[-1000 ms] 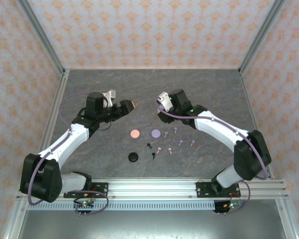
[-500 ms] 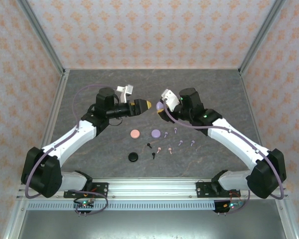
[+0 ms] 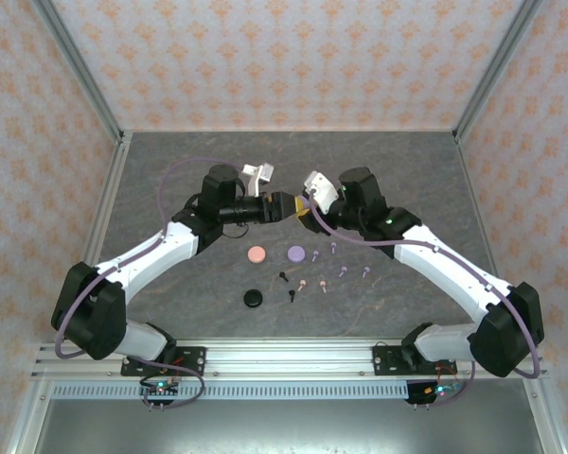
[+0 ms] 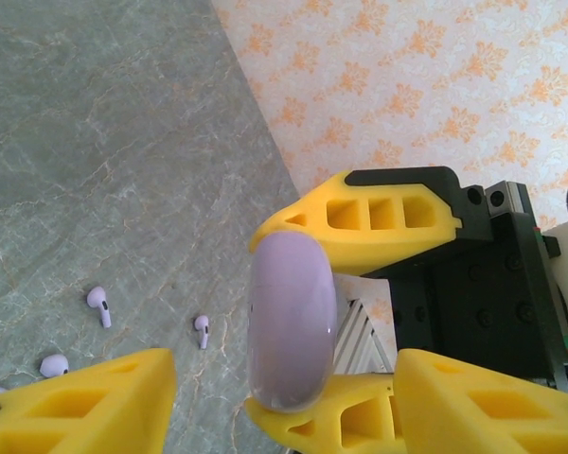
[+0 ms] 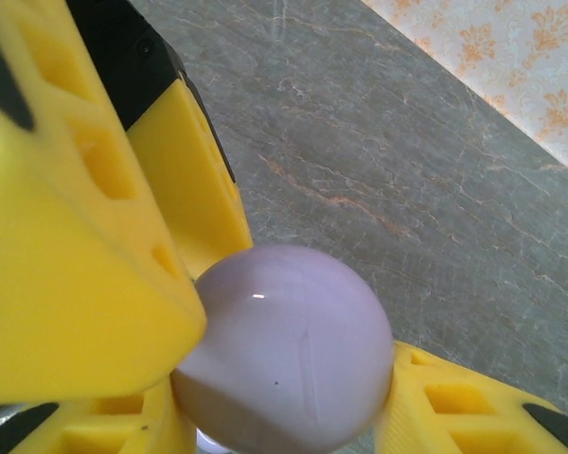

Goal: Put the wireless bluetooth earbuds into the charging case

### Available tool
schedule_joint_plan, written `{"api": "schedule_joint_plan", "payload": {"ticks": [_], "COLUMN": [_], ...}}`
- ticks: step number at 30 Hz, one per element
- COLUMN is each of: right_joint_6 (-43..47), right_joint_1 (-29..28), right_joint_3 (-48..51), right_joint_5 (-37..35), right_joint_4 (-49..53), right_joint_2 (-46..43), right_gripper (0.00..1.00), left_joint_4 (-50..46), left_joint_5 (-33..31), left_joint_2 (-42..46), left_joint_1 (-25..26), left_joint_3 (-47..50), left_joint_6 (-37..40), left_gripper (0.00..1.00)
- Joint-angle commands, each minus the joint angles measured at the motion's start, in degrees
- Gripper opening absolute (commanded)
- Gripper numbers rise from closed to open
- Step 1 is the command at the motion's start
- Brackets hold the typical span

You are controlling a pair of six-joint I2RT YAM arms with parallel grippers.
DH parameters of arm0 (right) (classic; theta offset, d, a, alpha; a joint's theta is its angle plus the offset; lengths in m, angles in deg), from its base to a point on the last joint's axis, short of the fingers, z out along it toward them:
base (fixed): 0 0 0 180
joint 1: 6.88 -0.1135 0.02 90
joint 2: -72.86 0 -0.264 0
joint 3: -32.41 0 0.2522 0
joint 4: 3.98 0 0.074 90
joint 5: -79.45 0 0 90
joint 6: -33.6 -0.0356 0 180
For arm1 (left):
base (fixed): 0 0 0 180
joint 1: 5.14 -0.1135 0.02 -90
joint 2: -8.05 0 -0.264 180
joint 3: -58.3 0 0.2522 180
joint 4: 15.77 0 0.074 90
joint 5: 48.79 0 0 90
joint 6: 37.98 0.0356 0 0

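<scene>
Both arms meet nose to nose in the upper middle of the top view, over the dark grey marbled tabletop (image 3: 407, 170). Your right gripper (image 3: 306, 204) is clamped on a round glossy lilac charging case (image 4: 289, 322). In the left wrist view its yellow fingers (image 4: 360, 227) pinch the case edge-on at centre frame, one above and one below.

Your left gripper (image 3: 284, 205) faces it with jaws partly open. Its own fingers sit at lower left and lower right of that same view. The case is in the gap between them, with clear space on both sides. In the right wrist view the case (image 5: 284, 350) sits lower centre, and a big yellow finger overlaps its upper left. You cannot tell whether that one touches.

The earbuds lie loose on the tabletop just below the grippers, centre of the top view:
- four tiny lilac stemmed earbuds (image 3: 333, 248)
- two pink stemmed earbuds (image 3: 302, 284)
- two black stemmed earbuds (image 3: 283, 277)

Left of them three round pieces lie flat: a pink round case (image 3: 257, 253), a lilac round case (image 3: 296, 253) and a black round case (image 3: 254, 298). Three of the lilac earbuds also show at lower left of the left wrist view (image 4: 98, 305).
</scene>
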Motion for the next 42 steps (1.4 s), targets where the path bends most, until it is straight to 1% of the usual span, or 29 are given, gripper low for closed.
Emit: {"api": "schedule_joint_plan", "payload": {"ticks": [1,8,13,18,24,26,29,32,34,36,39,42], "right_joint_6": [0.03,-0.07,-0.14,-0.40,-0.42,-0.56,-1.78,-3.26,-4.29,-5.46,-7.96,-12.03], "right_joint_1": [-0.35,-0.45,-0.44,-0.51,-0.50,-0.44,-0.44,-0.35,-0.26,0.09,1.25,3.50], "right_joint_3": [-1.58,-2.17,-2.60,-3.03,-5.67,-6.98,-8.38,-8.75,-8.71,-8.14,-6.49,-4.18], "right_joint_5": [2.01,2.94,2.74,4.31,5.57,5.42,5.29,6.07,6.10,6.27,7.44,10.48], "right_joint_4": [-1.07,-0.46,-0.08,0.57,5.37,7.74,10.68,13.00,14.31,15.36,15.44,13.06], "right_joint_2": [-0.66,-0.28,-0.06,-0.04,0.56,0.77,0.68,-0.28,-1.22,-2.58,-4.97,-8.20], "right_gripper": [0.43,0.43,0.42,0.43,0.44,0.48,0.60,0.73,0.80,0.86,0.91,0.91], "left_joint_4": [0.82,1.29,0.03,-0.67,-3.80,-5.13,-5.62,-3.77,-2.19,-0.20,3.61,8.15], "left_joint_5": [1.76,2.99,3.69,4.50,5.16,4.11,1.53,-1.30,-3.79,-6.39,-9.64,-12.07], "left_joint_2": [-0.59,-1.30,-1.44,-1.23,-0.30,0.39,1.82,3.57,5.10,7.01,9.62,12.26], "left_joint_1": [0.83,1.41,1.50,1.57,1.61,1.56,1.56,1.57,1.57,1.62,1.59,1.53], "left_joint_3": [-2.14,-2.74,-2.84,-3.31,-4.55,-4.75,-4.35,-3.05,-1.69,0.21,3.34,6.76], "left_joint_6": [0.73,1.01,2.05,3.30,6.44,7.57,8.77,8.97,9.47,9.51,12.08,13.25], "left_gripper": [0.59,0.51,0.41,0.32,0.23,0.23,0.23,0.20,0.16,0.12,0.09,0.07]}}
